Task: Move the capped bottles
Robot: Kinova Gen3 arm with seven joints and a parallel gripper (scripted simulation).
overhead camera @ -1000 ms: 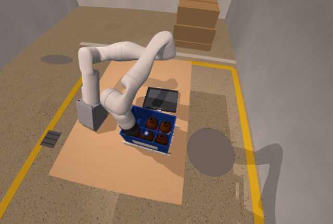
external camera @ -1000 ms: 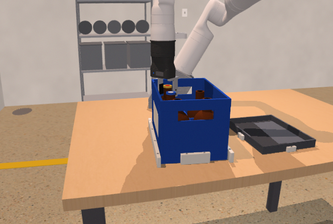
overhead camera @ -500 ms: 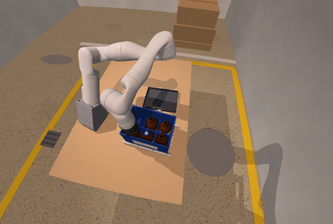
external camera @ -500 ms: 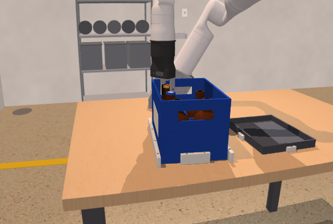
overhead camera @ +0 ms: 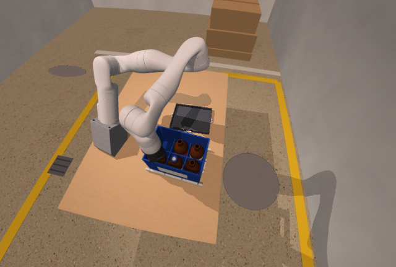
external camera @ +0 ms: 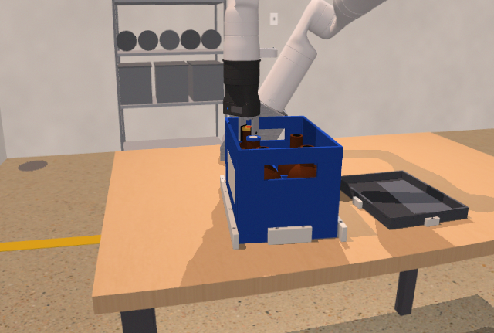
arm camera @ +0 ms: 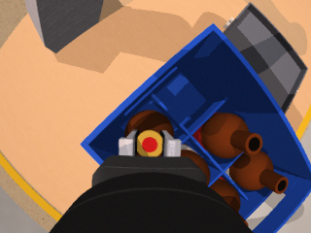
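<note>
A blue crate [external camera: 283, 179] stands on the table with several brown bottles in its cells. My gripper [arm camera: 149, 138] reaches down into a corner cell and is shut on the neck of a bottle with a red and yellow cap [external camera: 248, 127]; the gripper also shows in the exterior view [external camera: 248, 130]. A bottle with a blue and white cap [overhead camera: 174, 158] stands in the cell beside it, also seen in the exterior view [external camera: 252, 138]. Three open bottles [overhead camera: 180, 144] [overhead camera: 195, 150] [overhead camera: 192, 165] fill other cells. The dark tray [external camera: 403, 197] lies empty beside the crate.
White stops [external camera: 289, 234] sit around the crate's base and by the tray. The arm's grey base block [overhead camera: 107, 135] stands on the table behind the crate. A shelf rack [external camera: 167, 49] and cardboard boxes [overhead camera: 233, 25] stand off the table.
</note>
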